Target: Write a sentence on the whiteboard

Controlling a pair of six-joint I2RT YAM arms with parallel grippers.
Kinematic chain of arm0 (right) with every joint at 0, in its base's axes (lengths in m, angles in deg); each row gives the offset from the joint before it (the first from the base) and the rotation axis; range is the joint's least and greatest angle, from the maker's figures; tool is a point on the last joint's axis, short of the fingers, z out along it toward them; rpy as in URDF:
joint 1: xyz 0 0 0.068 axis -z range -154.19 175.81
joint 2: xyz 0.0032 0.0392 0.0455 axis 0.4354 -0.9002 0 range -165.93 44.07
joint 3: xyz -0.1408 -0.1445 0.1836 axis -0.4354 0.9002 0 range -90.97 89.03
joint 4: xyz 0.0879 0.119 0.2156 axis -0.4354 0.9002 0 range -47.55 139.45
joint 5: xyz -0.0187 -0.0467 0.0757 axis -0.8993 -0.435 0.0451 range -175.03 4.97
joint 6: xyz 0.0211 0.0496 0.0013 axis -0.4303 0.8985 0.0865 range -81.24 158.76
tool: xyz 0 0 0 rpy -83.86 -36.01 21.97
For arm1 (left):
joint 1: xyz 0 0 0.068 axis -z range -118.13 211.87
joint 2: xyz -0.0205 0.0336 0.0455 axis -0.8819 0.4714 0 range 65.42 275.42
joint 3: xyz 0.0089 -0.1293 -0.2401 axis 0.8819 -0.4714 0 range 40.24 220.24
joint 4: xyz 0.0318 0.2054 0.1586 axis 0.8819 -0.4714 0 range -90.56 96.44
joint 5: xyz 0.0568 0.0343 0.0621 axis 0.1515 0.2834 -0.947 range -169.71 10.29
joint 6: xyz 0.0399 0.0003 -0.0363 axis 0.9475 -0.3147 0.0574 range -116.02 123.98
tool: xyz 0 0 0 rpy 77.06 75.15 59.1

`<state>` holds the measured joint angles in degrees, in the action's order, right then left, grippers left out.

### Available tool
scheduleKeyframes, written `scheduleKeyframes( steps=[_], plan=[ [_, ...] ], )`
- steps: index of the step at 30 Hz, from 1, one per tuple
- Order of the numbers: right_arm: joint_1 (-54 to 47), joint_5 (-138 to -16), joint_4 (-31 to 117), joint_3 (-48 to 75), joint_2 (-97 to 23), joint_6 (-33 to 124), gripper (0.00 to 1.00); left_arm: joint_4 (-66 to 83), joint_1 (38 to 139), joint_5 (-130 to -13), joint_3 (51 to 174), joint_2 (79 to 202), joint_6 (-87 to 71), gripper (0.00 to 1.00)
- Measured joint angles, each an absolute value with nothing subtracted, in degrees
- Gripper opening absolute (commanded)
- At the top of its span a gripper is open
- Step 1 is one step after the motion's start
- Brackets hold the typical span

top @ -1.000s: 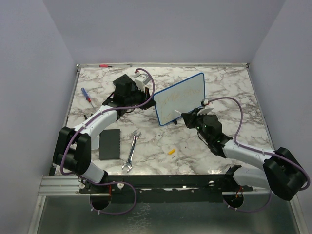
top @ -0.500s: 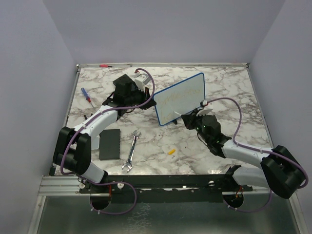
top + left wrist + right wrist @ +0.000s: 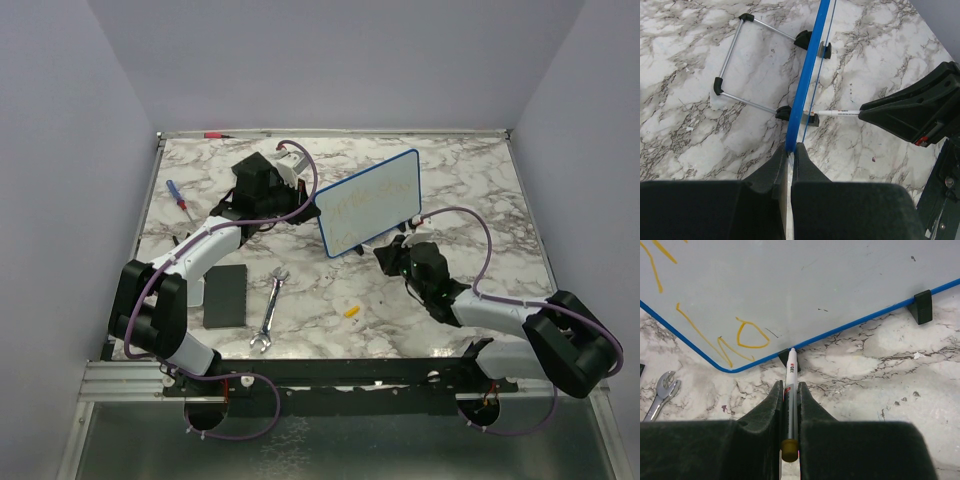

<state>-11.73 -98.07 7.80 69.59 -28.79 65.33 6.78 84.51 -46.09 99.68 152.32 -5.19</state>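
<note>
The whiteboard [image 3: 368,203], white with a thin blue frame, stands upright on black feet mid-table. It shows edge-on in the left wrist view [image 3: 809,65] and face-on in the right wrist view [image 3: 805,285]. The sentence [image 3: 715,335] is yellow handwriting, faint from above [image 3: 362,198]. My left gripper [image 3: 791,149] is shut on the board's blue edge, at its left side in the top view [image 3: 296,196]. My right gripper [image 3: 790,386] is shut on a white marker [image 3: 791,375] with a yellow end cap; its tip is just below the board's bottom edge, off the white face.
A wrench [image 3: 271,310], a black pad [image 3: 225,295] and a small yellow cap [image 3: 350,311] lie in front. A blue-handled screwdriver [image 3: 176,193] lies at the left. A red pen [image 3: 215,134] lies at the back edge. The board's wire stand [image 3: 735,60] reaches behind it.
My right gripper has drawn back and down from the board's face, taking the marker off the white surface to below the bottom edge. The left gripper and the board have not moved.
</note>
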Motion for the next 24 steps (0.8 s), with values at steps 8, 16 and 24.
scheduleKeyframes(
  steps=[8,16,24],
  plan=[
    [-11.73,-98.07,7.52,69.59,-29.84,65.29,0.01,6.78,84.51,-46.09,99.68,152.32,-5.21,0.00],
    [-11.73,-98.09,7.82,68.01,-31.66,64.13,0.01,6.78,84.51,-46.09,99.68,152.30,-5.21,0.00],
    [-11.73,-98.07,9.40,66.66,-31.61,62.68,0.01,6.76,84.51,-46.09,99.68,152.21,-5.21,0.00]
  ],
)
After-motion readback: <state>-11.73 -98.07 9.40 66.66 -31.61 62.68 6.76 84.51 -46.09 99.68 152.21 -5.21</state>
